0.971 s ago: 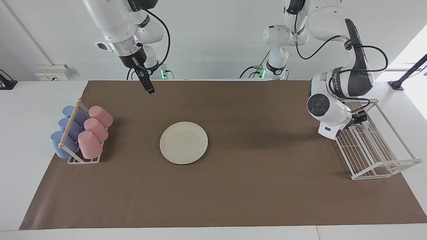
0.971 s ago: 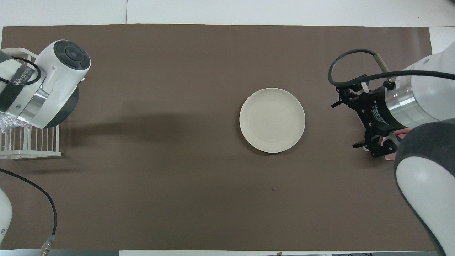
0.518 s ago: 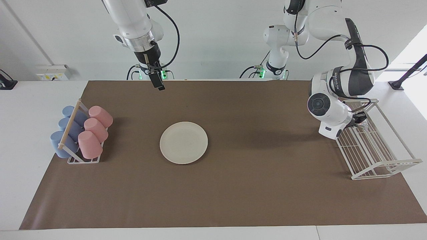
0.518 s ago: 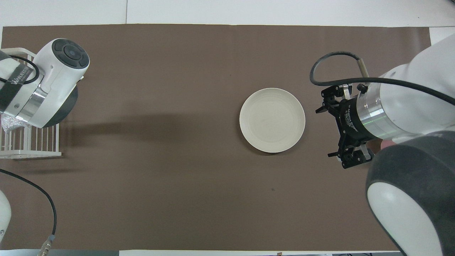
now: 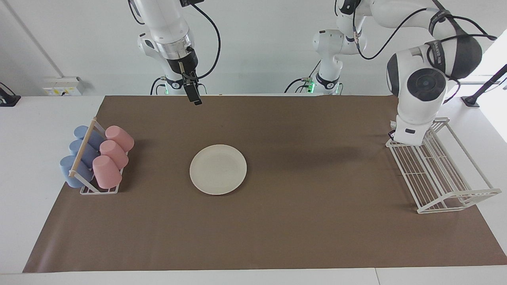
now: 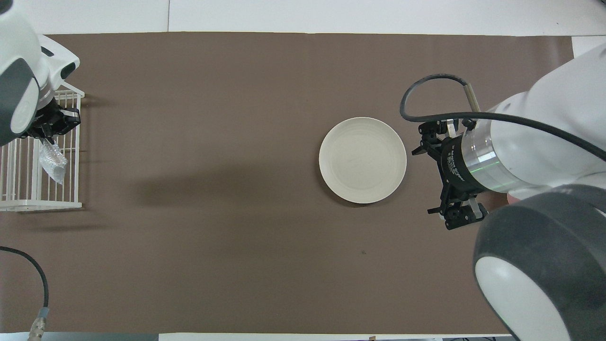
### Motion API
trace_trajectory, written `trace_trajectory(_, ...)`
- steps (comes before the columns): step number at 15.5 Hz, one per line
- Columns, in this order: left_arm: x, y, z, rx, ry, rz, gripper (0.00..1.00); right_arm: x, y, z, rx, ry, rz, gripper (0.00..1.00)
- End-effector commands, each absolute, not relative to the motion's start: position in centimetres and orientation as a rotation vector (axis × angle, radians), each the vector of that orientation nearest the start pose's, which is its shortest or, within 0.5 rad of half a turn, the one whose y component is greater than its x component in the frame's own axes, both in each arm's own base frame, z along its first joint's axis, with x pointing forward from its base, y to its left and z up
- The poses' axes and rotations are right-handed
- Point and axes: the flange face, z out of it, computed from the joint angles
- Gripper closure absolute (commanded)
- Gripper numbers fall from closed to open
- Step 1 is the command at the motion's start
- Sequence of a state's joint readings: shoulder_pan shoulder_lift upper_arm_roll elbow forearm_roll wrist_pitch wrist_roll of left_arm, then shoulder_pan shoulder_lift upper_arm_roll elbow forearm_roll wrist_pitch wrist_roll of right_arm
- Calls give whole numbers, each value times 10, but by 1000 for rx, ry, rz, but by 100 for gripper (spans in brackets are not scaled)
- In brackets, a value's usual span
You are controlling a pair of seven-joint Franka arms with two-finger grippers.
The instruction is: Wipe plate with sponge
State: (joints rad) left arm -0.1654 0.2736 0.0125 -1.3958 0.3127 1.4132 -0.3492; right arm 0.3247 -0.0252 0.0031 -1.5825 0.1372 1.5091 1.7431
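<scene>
Sponge [image 6: 52, 161] dangles at nine o'clock of the overhead view, pinched by one corner in the closed left claw [image 6: 51, 128] over the wire rack [image 6: 28, 203]. So thin a hold may slip, or the wad may snag on the wires. Plate [image 6: 362, 160] lies loose on the surface toward three o'clock and may skid under wiping, since the right claw [image 5: 195, 99] waits open and empty.

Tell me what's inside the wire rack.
The sponge hangs over the rack, pinched in the shut left gripper. Nothing else shows between the wires; the left arm covers the rack's end nearest the robots.
</scene>
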Motion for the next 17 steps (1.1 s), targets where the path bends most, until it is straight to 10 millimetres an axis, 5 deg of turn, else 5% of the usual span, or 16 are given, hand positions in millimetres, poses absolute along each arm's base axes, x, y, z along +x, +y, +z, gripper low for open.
trace_trajectory(1,587,-69,594,-3044,-363,280,100,500,188,631,-2290,2050,236,0)
trace_trajectory(2,581,-61,606,-3143,-420,304,100,502,192,632,-2207,2088,266,0)
trace_trajectory(6,561,-47,599,-3463,-538,528,100,497,202,631,-2137,2144,296,0)
trace_trajectory(13,494,-63,537,-3985,-584,492,100,496,202,631,-2152,2129,287,0)
trace_trajectory(17,465,-89,514,-4165,-577,448,100,484,240,634,-2131,2116,277,0)
